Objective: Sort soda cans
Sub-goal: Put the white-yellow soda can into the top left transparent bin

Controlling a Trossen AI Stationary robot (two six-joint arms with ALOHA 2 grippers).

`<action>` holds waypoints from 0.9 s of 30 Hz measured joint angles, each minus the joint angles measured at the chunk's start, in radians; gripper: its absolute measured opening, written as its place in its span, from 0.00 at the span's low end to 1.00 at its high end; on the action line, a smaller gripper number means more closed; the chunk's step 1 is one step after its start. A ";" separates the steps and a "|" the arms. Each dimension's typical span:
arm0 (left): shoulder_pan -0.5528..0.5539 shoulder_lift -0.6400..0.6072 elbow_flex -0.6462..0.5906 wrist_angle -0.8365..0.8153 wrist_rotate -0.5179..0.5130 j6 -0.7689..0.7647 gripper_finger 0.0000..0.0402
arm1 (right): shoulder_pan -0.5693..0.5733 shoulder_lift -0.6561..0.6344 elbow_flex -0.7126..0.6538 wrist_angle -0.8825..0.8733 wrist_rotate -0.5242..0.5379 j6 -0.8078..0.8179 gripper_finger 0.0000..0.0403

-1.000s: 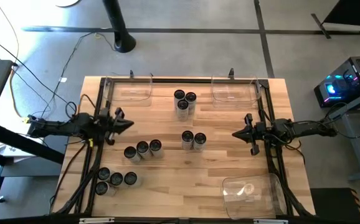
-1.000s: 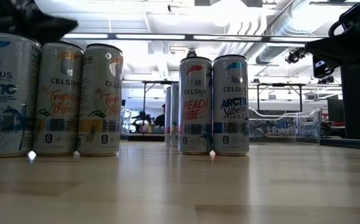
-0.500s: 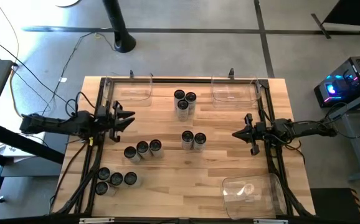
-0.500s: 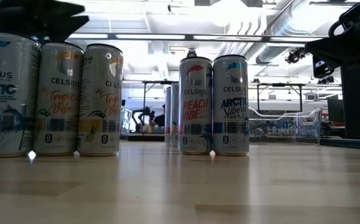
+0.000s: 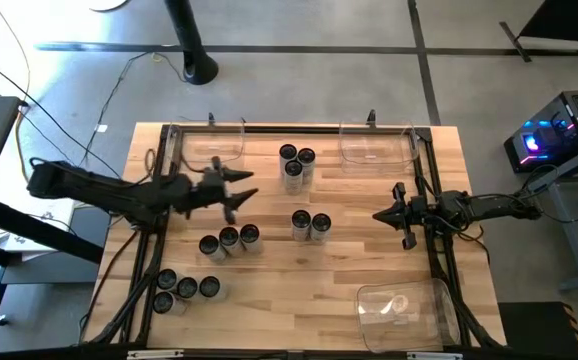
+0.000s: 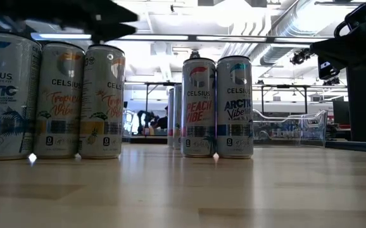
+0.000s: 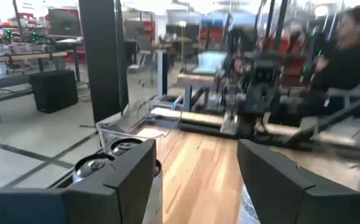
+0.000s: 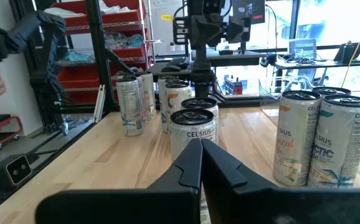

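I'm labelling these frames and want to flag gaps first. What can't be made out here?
- High view: can flavours; only the dark tops of the soda cans show.
- Low view: the left gripper is a dark silhouette cut off by the top edge.
- Left wrist view: motion blur smears the far clear bin.

A light butcher-block wooden table (image 5: 349, 265) with a dark frame along its edges carries everything. Twelve small grey soda cans (image 5: 310, 225) with dark round tops stand upright on it in four clusters — three near the far middle, two at the centre, three left of centre, four at the near left corner. Three clear plastic rectangular bins (image 5: 376, 148) also sit on the boards — two along the far edge, one at the near right corner, seemingly tipped.
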State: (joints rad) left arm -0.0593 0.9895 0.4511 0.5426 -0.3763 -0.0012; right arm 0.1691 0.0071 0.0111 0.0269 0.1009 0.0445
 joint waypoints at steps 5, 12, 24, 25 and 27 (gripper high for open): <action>0.030 0.176 0.148 -0.004 0.000 0.039 0.58 | 0.000 0.000 0.000 0.000 0.000 0.000 0.00; 0.140 0.335 0.360 -0.214 0.240 0.082 0.67 | 0.000 0.000 0.000 0.000 0.000 0.000 0.00; 0.257 0.535 0.638 -0.617 0.293 0.125 0.77 | 0.000 0.000 0.000 0.000 0.000 0.000 0.00; 0.258 0.541 0.647 -0.645 0.282 0.111 0.77 | 0.000 0.000 0.000 0.000 0.000 0.000 0.00; 0.258 0.548 0.658 -0.696 0.261 0.091 0.77 | 0.000 0.000 0.000 0.000 0.000 0.000 0.00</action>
State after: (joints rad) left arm 0.1983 1.5370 1.1091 -0.1533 -0.1156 0.0895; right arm 0.1691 0.0071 0.0110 0.0265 0.1013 0.0445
